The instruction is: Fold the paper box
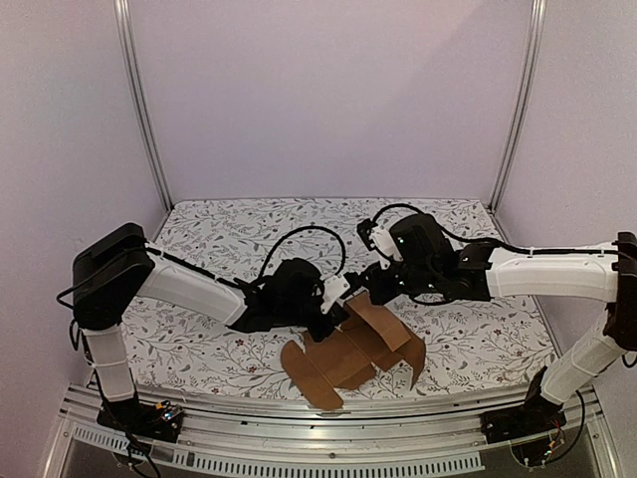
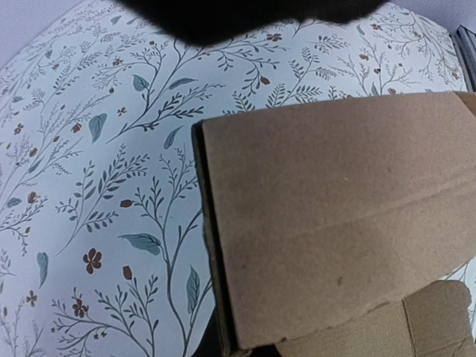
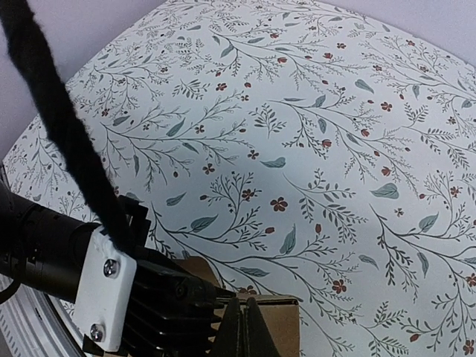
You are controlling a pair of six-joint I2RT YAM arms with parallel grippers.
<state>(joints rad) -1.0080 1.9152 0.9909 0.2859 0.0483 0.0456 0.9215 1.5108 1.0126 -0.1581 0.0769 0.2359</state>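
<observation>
At the near middle of the table (image 1: 199, 239), between the two arms, the paper box (image 1: 348, 360) lies as a brown die-cut sheet, partly raised: some panels stand up off the floral cover, while other flaps lie flat toward the front rail.

The left fingers (image 1: 335, 313) are clenched at the sheet's upper left. They are out of the left wrist view, where a broad panel fills the right part of the frame, tilted up off the cover, so they seem to be pinching it. The right fingers (image 3: 236, 332) are pressed tight together at the top edge of a raised flap, just beside the left wrist, and look to be nipping that edge.

The cardboard should be light and fairly stiff across each panel, bending readily only along its scored creases. A pinch near a crease would probably steer a fold best. A grip far out on a flap could buckle it or drag the whole sheet across the cover. The plain face may slide between smooth fingers, so a firm hold on an edge seems wise.
</observation>
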